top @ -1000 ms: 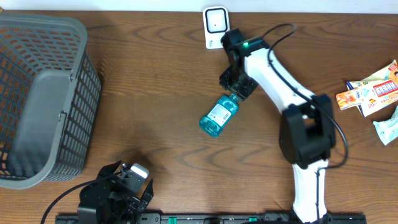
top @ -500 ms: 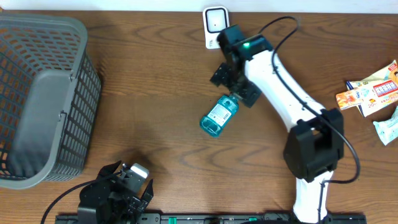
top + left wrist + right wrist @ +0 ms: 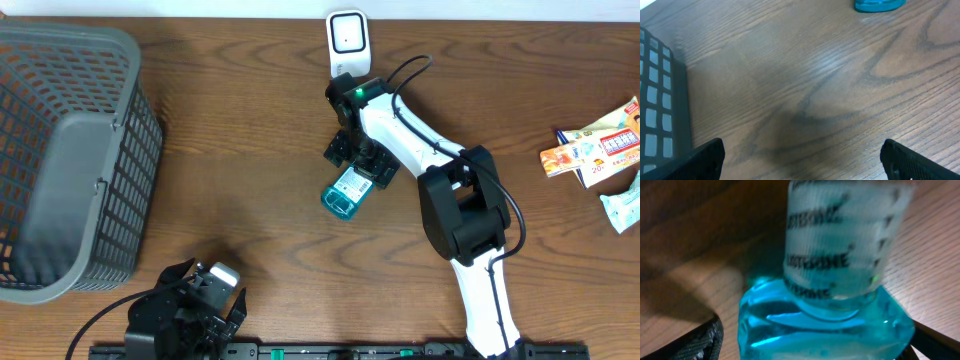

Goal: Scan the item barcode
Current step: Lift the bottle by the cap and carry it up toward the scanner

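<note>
The item is a small blue mouthwash bottle (image 3: 344, 191) with a white label, lying on the wooden table, its cap end pointing up-right. My right gripper (image 3: 360, 163) is open and straddles its neck end. In the right wrist view the blue bottle (image 3: 825, 325) with its wrapped cap fills the space between the fingers (image 3: 702, 341) of that gripper (image 3: 815, 347), with a gap on the left side. The white scanner (image 3: 347, 38) stands at the far table edge, just beyond the right arm. My left gripper (image 3: 212, 306) rests open at the near left, and its wrist view shows the gripper (image 3: 815, 162) over bare wood.
A grey mesh basket (image 3: 70, 160) occupies the left side and shows as basket wall (image 3: 657, 105) in the left wrist view. Snack packets (image 3: 600, 150) lie at the right edge. The bottle's base (image 3: 879, 4) peeks in at the top of the left wrist view.
My right gripper has gone from narrow at the bottle's cap to wide open, and has slid down-left over the bottle's neck end. The bottle and the left arm stayed put.
</note>
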Motion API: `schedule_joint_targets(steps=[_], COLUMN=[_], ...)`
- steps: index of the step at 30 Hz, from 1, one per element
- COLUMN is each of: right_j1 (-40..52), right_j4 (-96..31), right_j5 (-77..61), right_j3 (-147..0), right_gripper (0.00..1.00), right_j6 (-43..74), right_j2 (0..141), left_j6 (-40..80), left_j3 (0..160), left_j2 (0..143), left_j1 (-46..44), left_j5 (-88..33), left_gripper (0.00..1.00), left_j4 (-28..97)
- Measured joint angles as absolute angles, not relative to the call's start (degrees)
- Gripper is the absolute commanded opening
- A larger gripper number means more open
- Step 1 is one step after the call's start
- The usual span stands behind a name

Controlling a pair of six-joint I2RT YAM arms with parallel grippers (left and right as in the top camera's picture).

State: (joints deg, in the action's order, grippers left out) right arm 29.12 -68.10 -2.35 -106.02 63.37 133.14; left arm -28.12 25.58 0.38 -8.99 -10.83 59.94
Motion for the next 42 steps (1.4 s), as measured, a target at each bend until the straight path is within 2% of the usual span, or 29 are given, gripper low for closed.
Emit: schedule_joint_targets(steps=[9,16,29,32,37,42], right_j1=[29.1,29.0,28.9,29.0,29.1,28.9], right_j4=[-68.3,-69.6,-69.6,-69.6,-69.6,-69.6], right_j5=[0.0,0.9,3.1,3.4,3.7,3.9], right_j3=[-106.0,-106.0,-106.1,-106.1,-106.2,-106.2], right_gripper=[0.96,0.84,0.53,0.51,0.42,0.41], right_j6=[63.7,65.5,66.6,66.6,65.8,63.7], right_j2=[133.1,133.1,133.1,133.1,133.1,133.0], left_j6=[-28.1,-28.1,-28.1,-28.1,-28.1,-28.1], left_j3=[25.6,25.6,25.6,25.6,25.6,25.6], left_j2=[0.4,0.4,0.4,0.4,0.4,0.4], left_j1=[-9.0,-9.0,-9.0,-9.0,-9.0,-9.0], left_j5=[-10.8,-10.8,-10.8,-10.8,-10.8,-10.8], left_gripper=[0.99,0.99,0.99,0.99,0.99,0.99], left_j4=[59.9,59.9,59.9,59.9,59.9,59.9])
